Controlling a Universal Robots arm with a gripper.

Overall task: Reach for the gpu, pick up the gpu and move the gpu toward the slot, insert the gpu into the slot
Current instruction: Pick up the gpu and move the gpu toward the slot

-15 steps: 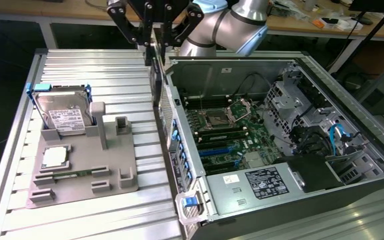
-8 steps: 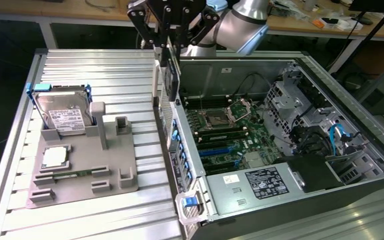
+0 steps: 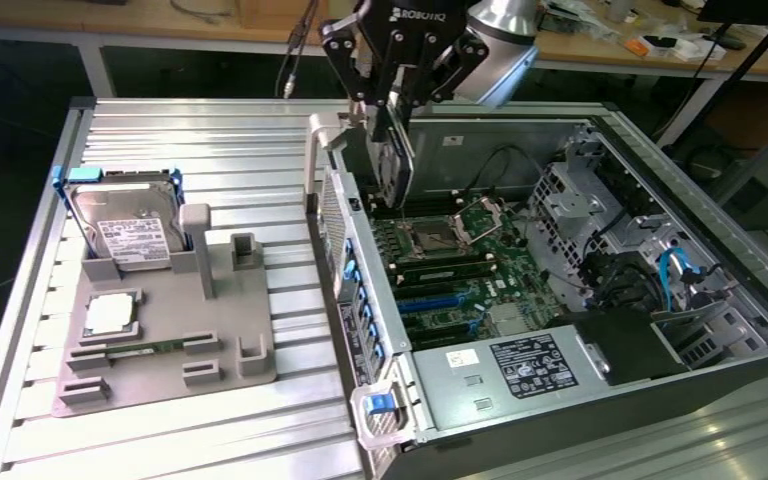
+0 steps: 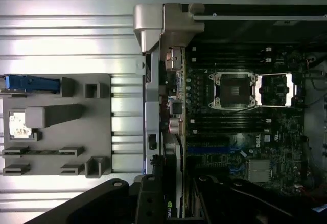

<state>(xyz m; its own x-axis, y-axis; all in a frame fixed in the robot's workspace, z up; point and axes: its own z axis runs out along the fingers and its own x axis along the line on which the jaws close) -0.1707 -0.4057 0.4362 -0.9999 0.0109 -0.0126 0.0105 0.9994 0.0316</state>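
Observation:
The gpu point(image 3: 395, 168) is a thin dark card hanging upright, edge-on, over the rear wall of the open computer case. My gripper point(image 3: 388, 112) is shut on its upper edge. In the wrist view the gpu point(image 4: 171, 206) runs as a narrow strip with a green logo between my dark fingers point(image 4: 148, 198), and the gripper point(image 4: 173, 196) is over the case's rear edge. The slot point(image 3: 440, 300) is a long blue connector on the green motherboard, below the card and nearer the camera in the exterior view. The wrist view places the slot point(image 4: 207, 151) a short way from the card's end.
A grey fixture tray point(image 3: 244, 330) on the exterior view's left carries a hard drive point(image 3: 124, 225), a square processor chip point(image 3: 111, 313) and a memory stick point(image 3: 144, 349). Inside the case point(image 3: 704, 330) are the processor socket point(image 3: 431, 237), black memory sockets point(image 3: 444, 268), cables and a power supply point(image 3: 531, 365).

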